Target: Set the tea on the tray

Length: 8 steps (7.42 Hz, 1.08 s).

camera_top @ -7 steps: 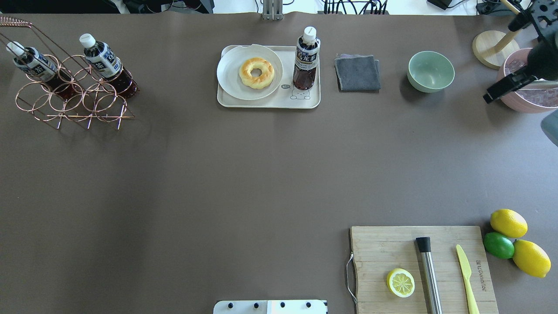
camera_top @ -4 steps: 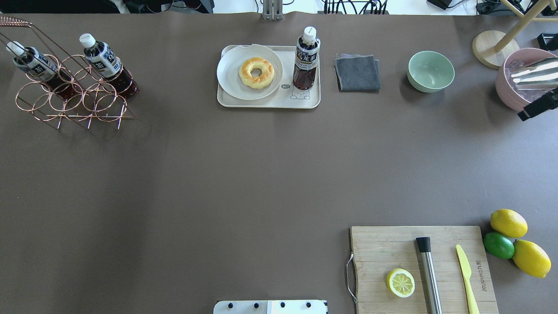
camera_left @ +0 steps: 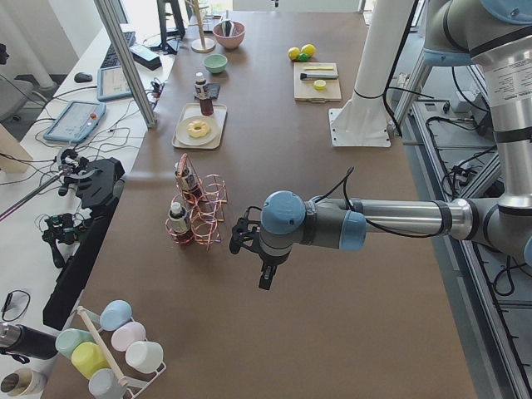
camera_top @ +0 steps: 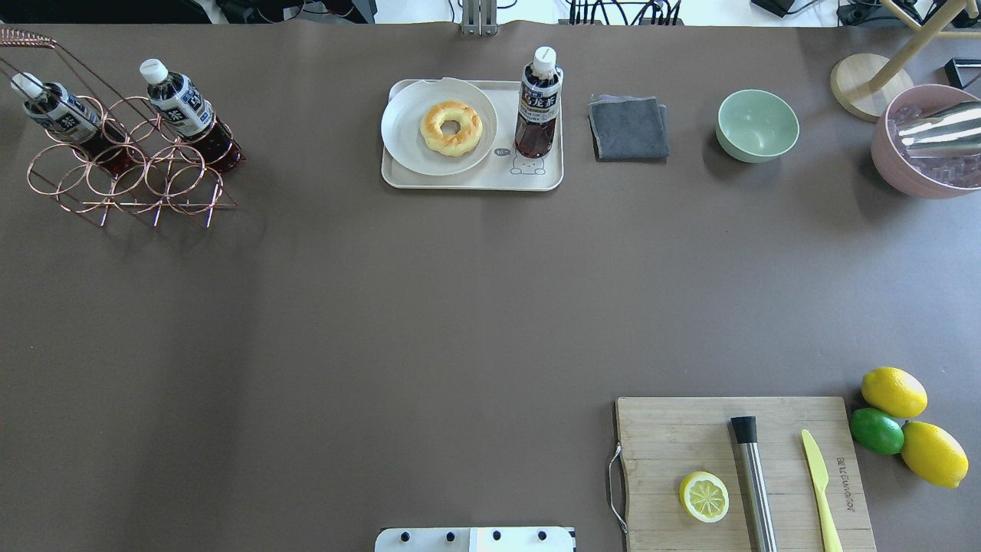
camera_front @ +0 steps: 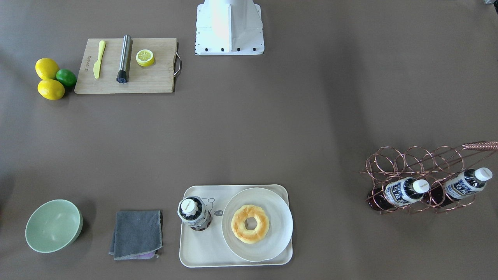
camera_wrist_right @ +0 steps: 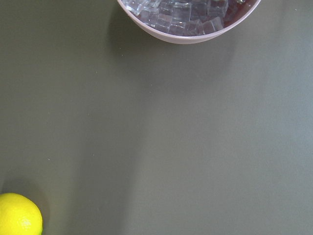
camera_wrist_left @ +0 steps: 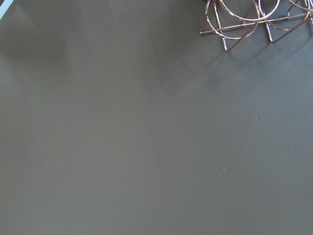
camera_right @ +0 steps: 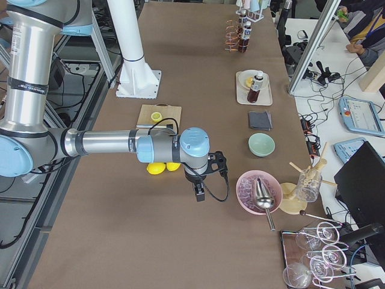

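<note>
One tea bottle (camera_top: 538, 103) stands upright on the right part of the cream tray (camera_top: 475, 182), beside the bear drawing; it also shows in the front view (camera_front: 193, 213). Two more tea bottles (camera_top: 178, 103) (camera_top: 57, 115) lie tilted in the copper wire rack (camera_top: 130, 176) at the far left. Neither gripper touches a bottle. My left gripper (camera_left: 264, 281) hangs over bare table beyond the rack. My right gripper (camera_right: 200, 194) hangs over the table near the pink bowl. Both show only in the side views, so I cannot tell whether they are open or shut.
A white plate (camera_top: 406, 146) with a doughnut (camera_top: 451, 128) fills the tray's left. A grey cloth (camera_top: 628, 128), a green bowl (camera_top: 757, 125) and a pink bowl of ice (camera_top: 900, 172) lie to its right. A cutting board (camera_top: 690, 437) and lemons (camera_top: 894, 392) sit front right.
My right arm's dark gripper has drawn back out of the overhead view past its right edge. The tea bottle on the tray and everything else have stayed still.
</note>
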Motion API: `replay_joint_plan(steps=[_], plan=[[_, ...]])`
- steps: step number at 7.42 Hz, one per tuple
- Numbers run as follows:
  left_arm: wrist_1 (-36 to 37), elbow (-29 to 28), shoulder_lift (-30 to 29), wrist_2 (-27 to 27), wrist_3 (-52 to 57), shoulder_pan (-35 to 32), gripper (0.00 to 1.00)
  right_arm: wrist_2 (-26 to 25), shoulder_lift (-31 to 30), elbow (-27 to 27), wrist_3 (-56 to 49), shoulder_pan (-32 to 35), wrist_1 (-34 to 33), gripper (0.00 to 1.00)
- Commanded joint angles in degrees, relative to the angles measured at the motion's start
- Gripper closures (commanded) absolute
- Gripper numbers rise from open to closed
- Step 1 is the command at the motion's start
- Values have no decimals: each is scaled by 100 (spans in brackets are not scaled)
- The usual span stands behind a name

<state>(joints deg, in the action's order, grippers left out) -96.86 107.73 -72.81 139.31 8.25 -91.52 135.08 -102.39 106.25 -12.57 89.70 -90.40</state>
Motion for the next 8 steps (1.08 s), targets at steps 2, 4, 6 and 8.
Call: replay_joint_plan(steps=[2, 4, 6, 8], plan=[[-78, -24, -6, 0, -25, -6, 3, 1, -9, -8, -18, 21, 5, 0], [-96, -50, 29, 9, -16, -67, 3, 10, -9, 1, -26, 21, 5, 0], [-96, -59, -14, 9, -25, -85, 3, 1, 8, 1, -26, 38, 14, 0], [-105, 55, -23, 9, -8, -94, 3, 1, 17, -8, -18, 21, 23, 0]])
